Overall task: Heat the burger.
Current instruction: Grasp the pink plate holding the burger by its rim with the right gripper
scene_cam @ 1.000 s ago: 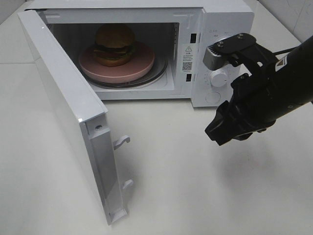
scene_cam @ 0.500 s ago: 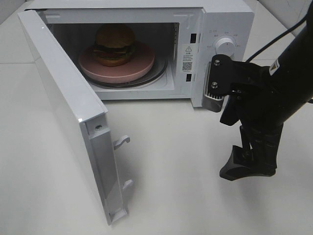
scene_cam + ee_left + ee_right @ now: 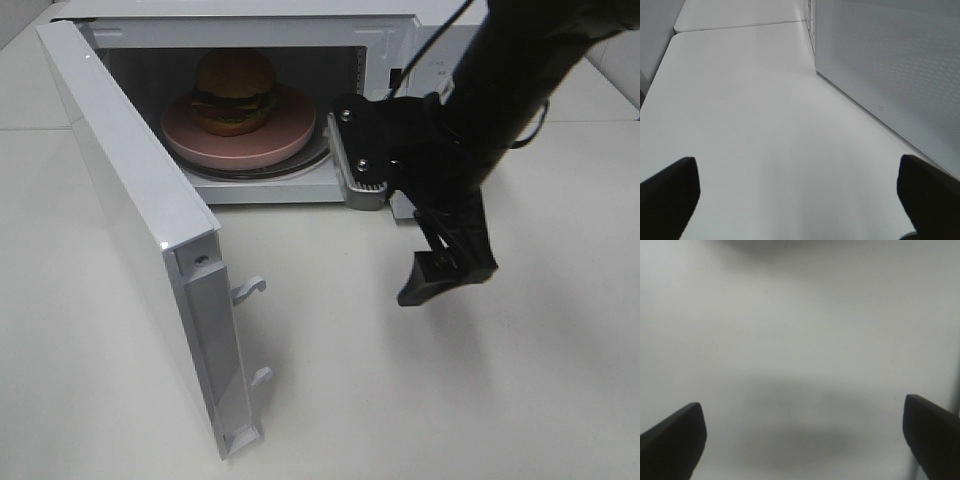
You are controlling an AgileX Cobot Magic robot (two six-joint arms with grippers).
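Note:
The burger (image 3: 234, 90), with a tan domed bun, dark patty and green filling, sits on a round pink plate (image 3: 290, 125) inside the white microwave (image 3: 400, 40). The microwave door (image 3: 140, 200) stands wide open to the left. My right gripper (image 3: 436, 282) points down at the table in front of the microwave's right part, apart from the burger. In the right wrist view my right gripper (image 3: 800, 440) is open and empty over bare table. My left gripper (image 3: 800, 200) is open and empty over the table, beside a perforated microwave panel (image 3: 900, 65). It is out of the high view.
The right arm's black body and its grey wrist camera block (image 3: 355, 160) hang just before the microwave opening's right edge, hiding the control panel. The open door's latch hooks (image 3: 248, 290) stick out toward the table's middle. White table (image 3: 400, 400) lies all around.
My right arm has swung left from the control-panel side toward the microwave opening, its gripper turning from slanted to pointing down. The burger, plate and door have not moved.

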